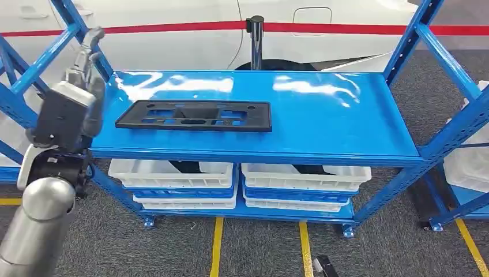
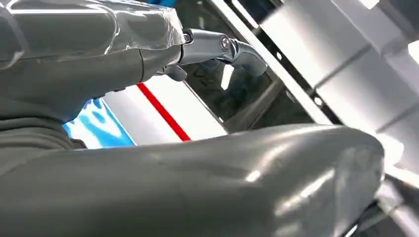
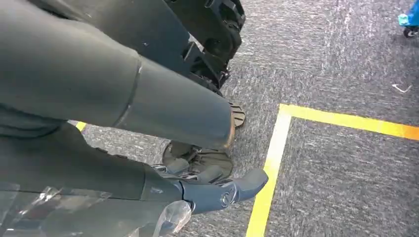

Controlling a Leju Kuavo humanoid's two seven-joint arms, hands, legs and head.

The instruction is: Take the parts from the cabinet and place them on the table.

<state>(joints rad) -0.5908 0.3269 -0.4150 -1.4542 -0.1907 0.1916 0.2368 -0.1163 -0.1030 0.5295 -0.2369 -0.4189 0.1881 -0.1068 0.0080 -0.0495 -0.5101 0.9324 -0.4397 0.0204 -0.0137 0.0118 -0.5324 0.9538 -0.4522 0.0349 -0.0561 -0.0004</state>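
Head view: flat black perforated plastic panel lies on the glossy blue metal shelf, just right of the raised left hand, fingers extended, empty. Left wrist view: fingers apart. Right wrist view: right hand hangs open above grey carpet; yellow floor line.

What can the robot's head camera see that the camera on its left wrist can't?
The head view alone shows the flat black part lying on the blue shelf, the white bins underneath, and the yellow floor lines. The left wrist view alone shows the left hand up close, holding nothing, with a finger stretched out. Both show that left hand, a bit of blue shelf, and the white car with its red stripe.
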